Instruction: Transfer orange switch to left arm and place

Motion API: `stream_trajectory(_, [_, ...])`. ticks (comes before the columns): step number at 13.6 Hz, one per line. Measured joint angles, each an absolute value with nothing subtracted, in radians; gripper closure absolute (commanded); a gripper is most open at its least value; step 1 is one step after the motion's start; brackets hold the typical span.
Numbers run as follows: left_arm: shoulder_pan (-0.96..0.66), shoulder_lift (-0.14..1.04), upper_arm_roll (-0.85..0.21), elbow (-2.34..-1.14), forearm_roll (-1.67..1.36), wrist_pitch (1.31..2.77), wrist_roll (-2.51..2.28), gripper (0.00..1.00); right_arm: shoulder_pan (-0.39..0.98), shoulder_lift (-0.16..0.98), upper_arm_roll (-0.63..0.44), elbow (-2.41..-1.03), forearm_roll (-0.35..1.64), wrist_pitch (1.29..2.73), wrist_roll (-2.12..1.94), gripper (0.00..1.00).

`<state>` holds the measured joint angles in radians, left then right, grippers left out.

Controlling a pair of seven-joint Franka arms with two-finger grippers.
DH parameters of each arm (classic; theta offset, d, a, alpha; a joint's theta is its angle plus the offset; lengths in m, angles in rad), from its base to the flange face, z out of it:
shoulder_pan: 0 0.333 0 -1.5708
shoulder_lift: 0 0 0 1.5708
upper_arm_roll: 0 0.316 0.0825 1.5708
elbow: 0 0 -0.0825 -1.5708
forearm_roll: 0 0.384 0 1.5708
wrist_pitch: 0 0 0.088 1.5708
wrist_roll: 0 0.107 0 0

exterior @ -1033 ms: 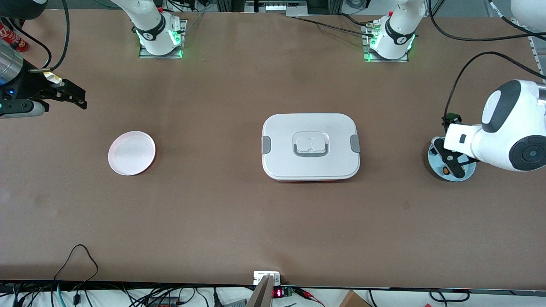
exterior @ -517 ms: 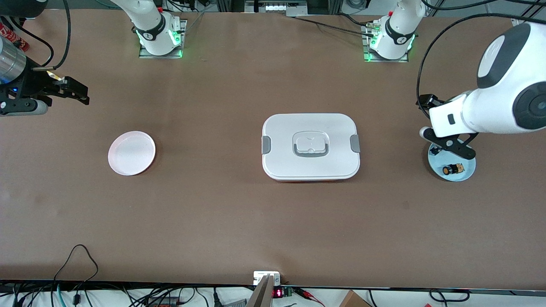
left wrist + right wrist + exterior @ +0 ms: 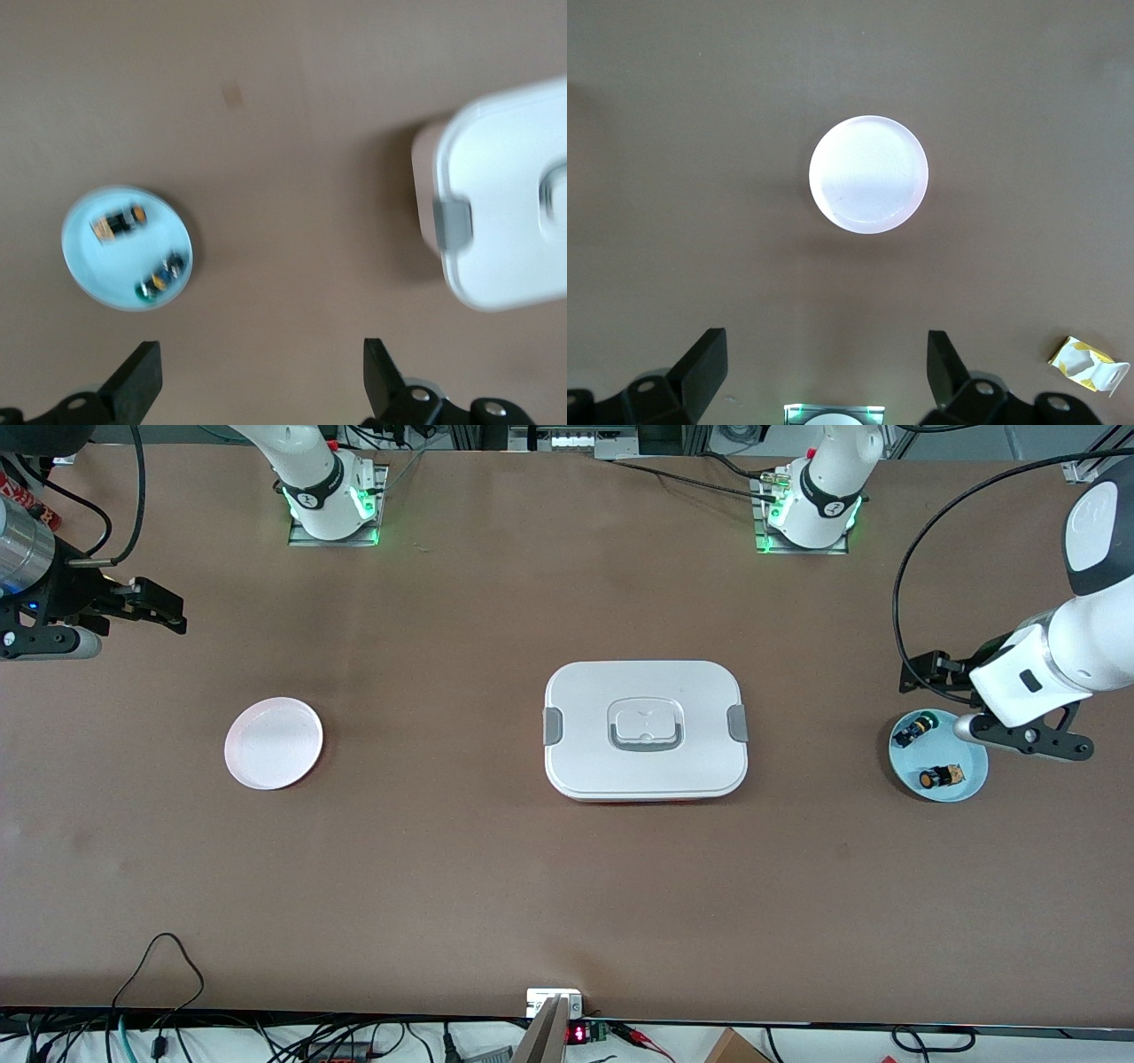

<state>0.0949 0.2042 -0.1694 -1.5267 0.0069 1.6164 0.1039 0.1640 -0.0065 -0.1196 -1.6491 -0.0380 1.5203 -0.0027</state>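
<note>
The orange switch lies on the blue plate at the left arm's end of the table, beside a green-capped switch. It also shows in the left wrist view. My left gripper is open and empty, up in the air over bare table behind the plate; its jaws stand wide apart. The white box sits mid-table, also visible in the left wrist view. My right gripper is open and empty over bare table at the right arm's end.
A pink plate lies toward the right arm's end and shows in the right wrist view. A small yellow-and-white scrap lies on the table near the right arm's base. The left arm's base stands farthest from the camera.
My left gripper has risen higher in the air and swung toward the table's end, empty. The orange switch stays on the plate. The right gripper barely shifted.
</note>
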Motion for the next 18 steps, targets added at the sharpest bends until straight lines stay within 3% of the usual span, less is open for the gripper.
stream_trajectory(2, [0.024, 0.135, -0.104, -1.622, 0.004, 1.711, 0.075, 0.00, 0.164, -0.006, -0.120, -1.649, -0.038, 1.518, -0.003, 0.00])
stream_trajectory(6, [-0.081, -0.024, -0.015, -1.768, 0.003, 1.723, -0.107, 0.00, 0.164, -0.016, -0.120, -1.661, -0.038, 1.522, -0.003, 0.00])
stream_trajectory(18, [-0.082, -0.053, -0.007, -1.787, 0.003, 1.698, -0.129, 0.00, 0.167, -0.059, -0.119, -1.713, -0.038, 1.541, -0.003, 0.00])
